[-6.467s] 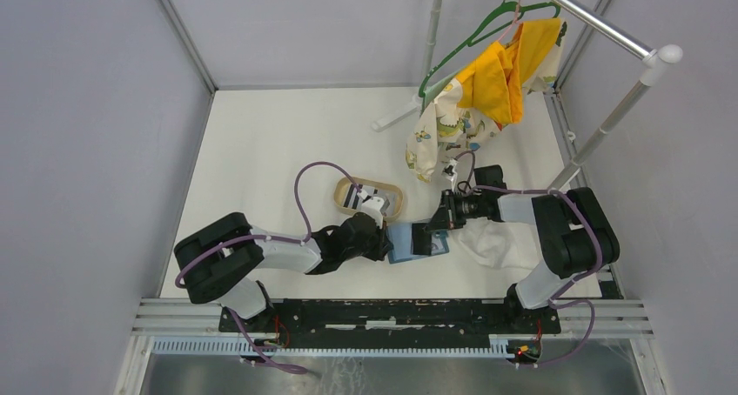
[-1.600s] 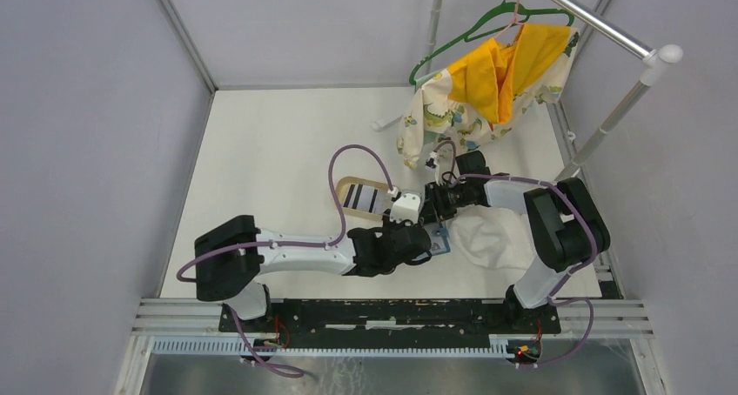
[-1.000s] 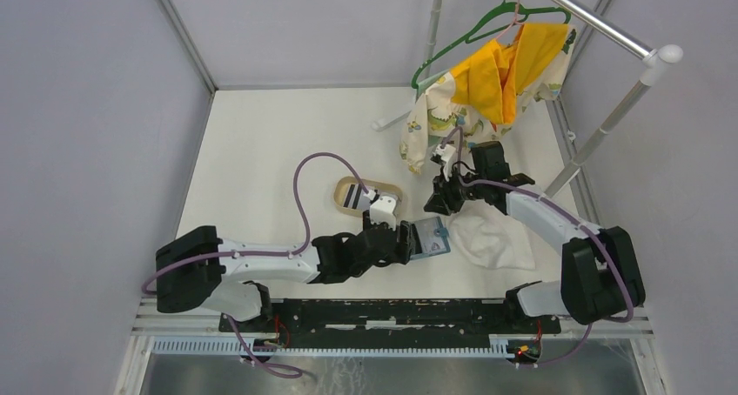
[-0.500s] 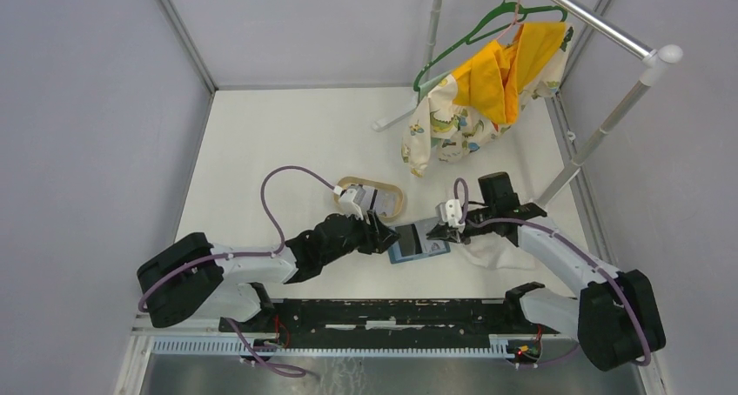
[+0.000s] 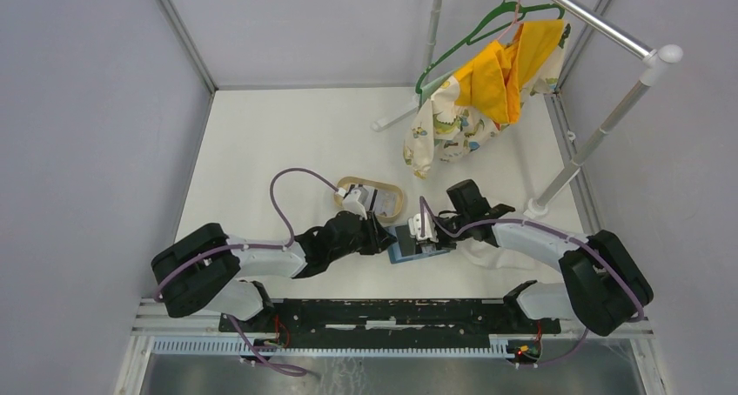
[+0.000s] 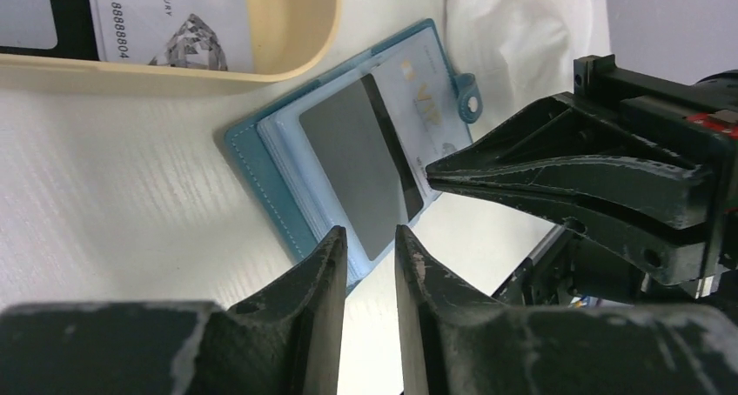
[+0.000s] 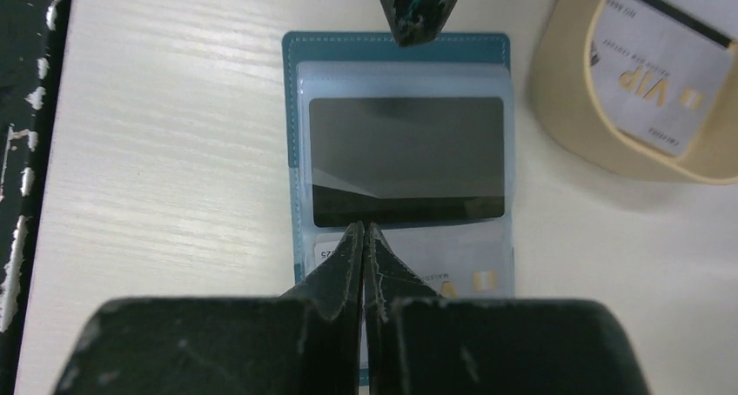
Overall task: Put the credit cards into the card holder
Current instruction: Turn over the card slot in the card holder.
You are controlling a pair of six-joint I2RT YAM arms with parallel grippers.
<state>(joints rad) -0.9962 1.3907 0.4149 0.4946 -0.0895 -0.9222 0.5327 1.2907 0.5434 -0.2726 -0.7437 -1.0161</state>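
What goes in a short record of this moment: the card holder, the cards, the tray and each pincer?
card holder: open, lying flat beside the tray
in holder: dark card under a clear sleeve; pale card marked VIP showing past its edge
in tray: at least one loose card, also marked VIP
left pincer: jaws narrowly apart at the holder's edge; grip unclear
right pincer: shut, tip at the dark card's edge
nearby: white cloth beside the holder

The table (image 5: 261,151) bears a tray (image 7: 557,99), card holder (image 7: 400,77), and apparently a cloth (image 5: 492,254).
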